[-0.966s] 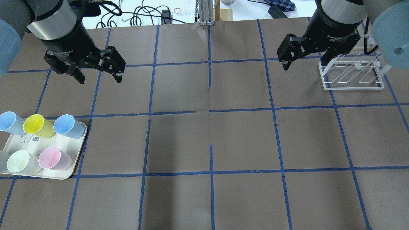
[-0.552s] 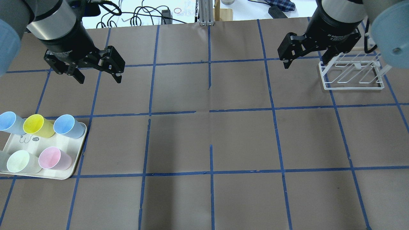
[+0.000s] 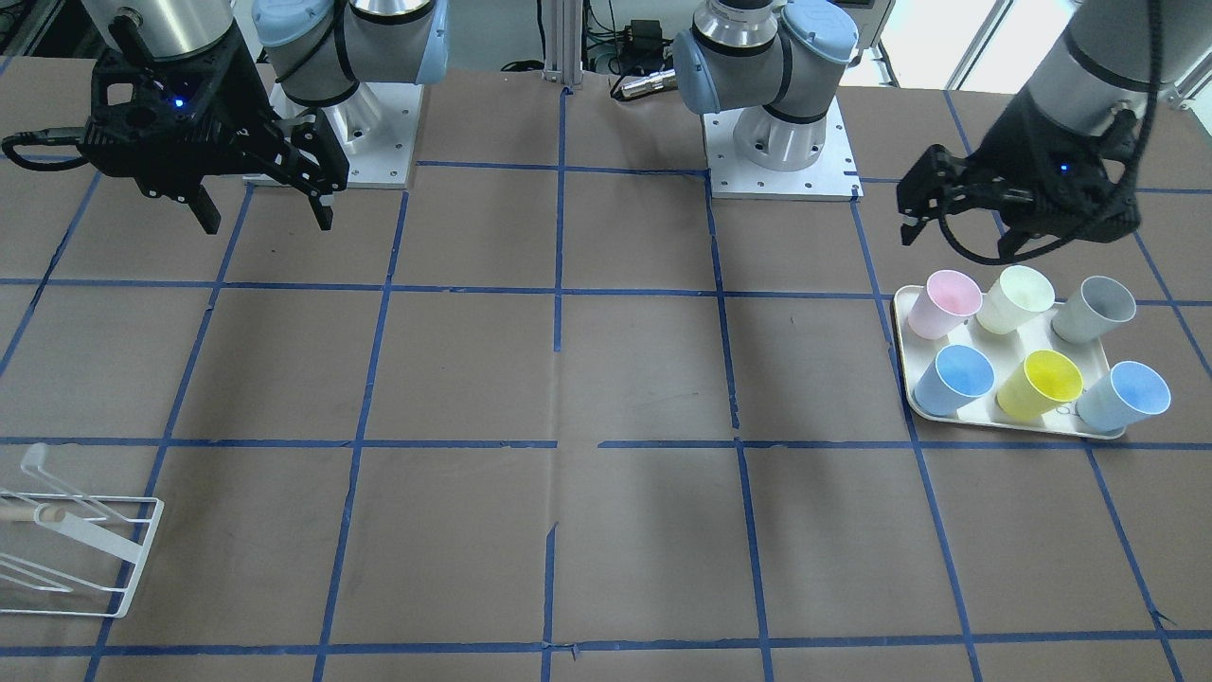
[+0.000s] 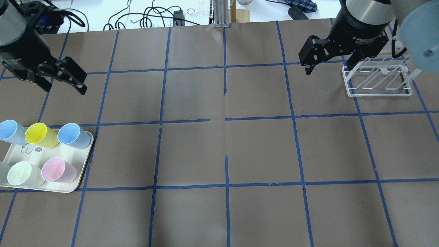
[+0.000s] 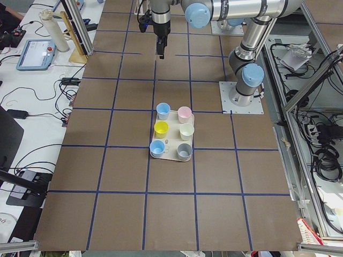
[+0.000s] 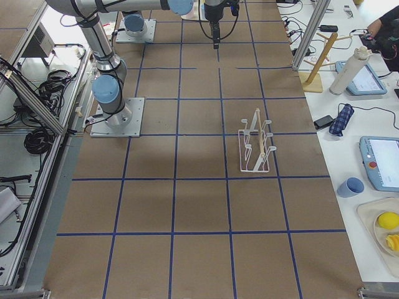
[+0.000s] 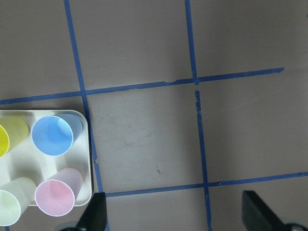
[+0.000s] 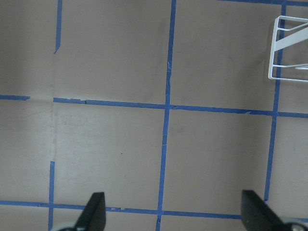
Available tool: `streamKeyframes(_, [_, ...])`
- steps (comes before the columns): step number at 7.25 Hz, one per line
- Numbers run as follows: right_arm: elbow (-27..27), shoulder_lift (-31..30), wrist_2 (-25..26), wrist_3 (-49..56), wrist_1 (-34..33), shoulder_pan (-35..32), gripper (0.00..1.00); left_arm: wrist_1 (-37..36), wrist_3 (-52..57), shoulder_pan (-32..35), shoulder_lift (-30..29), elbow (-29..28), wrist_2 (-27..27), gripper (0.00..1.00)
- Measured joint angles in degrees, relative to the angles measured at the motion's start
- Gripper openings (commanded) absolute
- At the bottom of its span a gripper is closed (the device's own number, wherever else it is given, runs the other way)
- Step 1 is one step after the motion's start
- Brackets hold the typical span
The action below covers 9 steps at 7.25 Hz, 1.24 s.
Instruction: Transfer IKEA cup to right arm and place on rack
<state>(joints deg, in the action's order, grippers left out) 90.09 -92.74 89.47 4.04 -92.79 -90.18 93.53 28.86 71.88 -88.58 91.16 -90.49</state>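
Jaws wide apart on both arms, holding nothing. Left gripper (image 4: 62, 86) hanging above the counter (image 4: 226, 147), near the cream tray (image 4: 32, 156) but off to one side of it, not over the cups. Right gripper (image 4: 328, 68) likewise aloft, close by the rack (image 4: 377, 79).

Nearest on the tray: pink cup (image 4: 55, 169), pale cream-yellow cup (image 4: 20, 173), grey cup (image 3: 1096, 308). Behind these, in the far row, the IKEA cup (image 4: 37, 133): upright, mouth up, middle of three, blue cups (image 4: 70, 134) close on either side; touching or not, too fine to tell.

Untouched as yet; by judgement the very start, with approach, lift, hand-over and racking all ahead.

Likely trouble: clipping a blue cup on the way down with jaws this wide and set along the row, tipping or dragging it. Safer across the row, though with the cream-yellow cup close on that side. Smooth tapered plastic: risk of sliding out under a light or high pinch. Too greedy a hold on the wall: little left for the right gripper to take at the hand-over.

Farthest off, across the counter: the rack again, white wire, slanted prongs, wooden dowel (image 3: 24, 512).
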Motion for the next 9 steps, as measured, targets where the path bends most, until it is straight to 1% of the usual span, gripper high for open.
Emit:
streamKeyframes(2, [0.0,0.0,0.0,0.0,0.0,0.0,1.00,-4.2,18.8,-9.7,-2.9,2.4,-0.1,1.00])
streamKeyframes(4, [0.1,0.0,0.0,0.0,0.0,0.0,1.00,-12.3,32.3,-15.7,-8.6,2.9,-0.3,1.00])
streamKeyframes(7, [0.1,0.1,-0.2,-0.2,0.0,0.0,1.00,-22.0,45.4,-20.4,-17.2,2.7,-0.6,1.00])
streamKeyframes(9, [0.1,0.1,-0.3,-0.2,0.0,0.0,1.00,-27.1,49.4,-22.8,-20.6,3.2,-1.6,1.00])
